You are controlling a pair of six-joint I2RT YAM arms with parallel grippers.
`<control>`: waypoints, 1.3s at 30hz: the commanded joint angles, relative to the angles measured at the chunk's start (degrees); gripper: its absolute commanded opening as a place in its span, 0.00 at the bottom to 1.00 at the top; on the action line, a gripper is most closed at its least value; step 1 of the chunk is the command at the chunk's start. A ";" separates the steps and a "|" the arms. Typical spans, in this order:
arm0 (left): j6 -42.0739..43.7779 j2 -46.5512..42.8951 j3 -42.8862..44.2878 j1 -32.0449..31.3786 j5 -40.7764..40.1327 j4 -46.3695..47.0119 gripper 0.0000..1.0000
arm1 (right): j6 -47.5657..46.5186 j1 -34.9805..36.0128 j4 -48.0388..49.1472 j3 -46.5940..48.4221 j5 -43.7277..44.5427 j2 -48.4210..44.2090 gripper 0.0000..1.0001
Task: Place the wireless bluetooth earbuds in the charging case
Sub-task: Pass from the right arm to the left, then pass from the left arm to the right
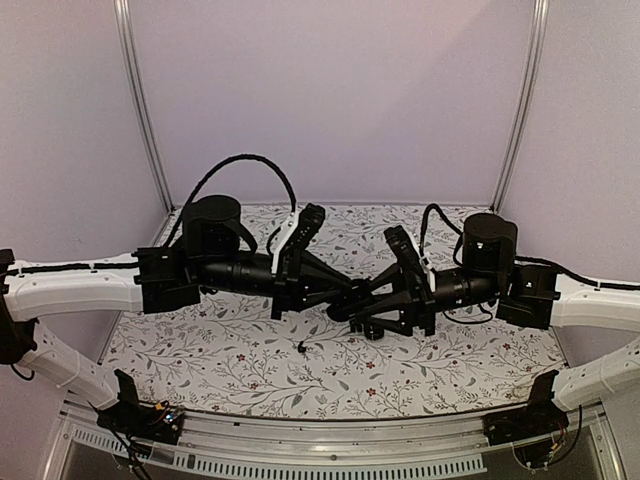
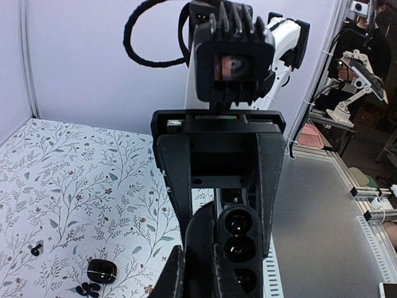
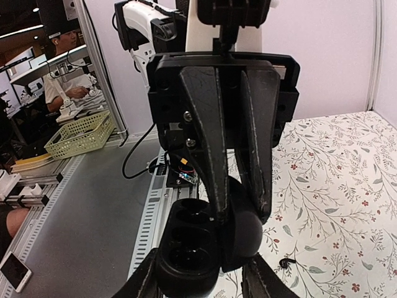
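The open black charging case (image 1: 340, 311) hangs above the table between both arms. My left gripper (image 2: 197, 248) is shut on the case's raised lid (image 3: 248, 226). The base with its round wells (image 2: 240, 245) sticks out sideways; I cannot tell whether anything sits in them. My right gripper (image 3: 203, 254) is open, its fingers (image 3: 146, 279) standing apart on either side of the base (image 3: 186, 245). One tiny black earbud (image 3: 285, 262) lies on the floral cloth below, and it also shows from above (image 1: 302, 347). Further earbuds (image 2: 87, 288) lie on the cloth.
A second, closed black case (image 2: 102, 270) lies on the cloth beside the loose earbuds, and a lone earbud (image 2: 36, 250) lies further left. The metal rail (image 2: 273, 273) of the table's near edge runs under the held case. White walls (image 1: 330, 100) enclose the cell.
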 commanded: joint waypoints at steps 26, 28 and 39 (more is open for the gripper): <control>-0.26 -1.28 -0.61 -1.03 -4.54 4.31 0.00 | 8.19 -0.14 11.11 -3.23 -4.74 1.29 0.28; -0.15 -1.36 -0.59 -1.13 -4.50 4.31 0.00 | 8.89 -0.45 11.55 -3.48 -4.57 1.30 0.37; 0.45 -1.68 -0.50 -1.47 -4.93 4.19 0.00 | 10.35 -1.61 12.53 -3.86 -4.61 1.48 0.44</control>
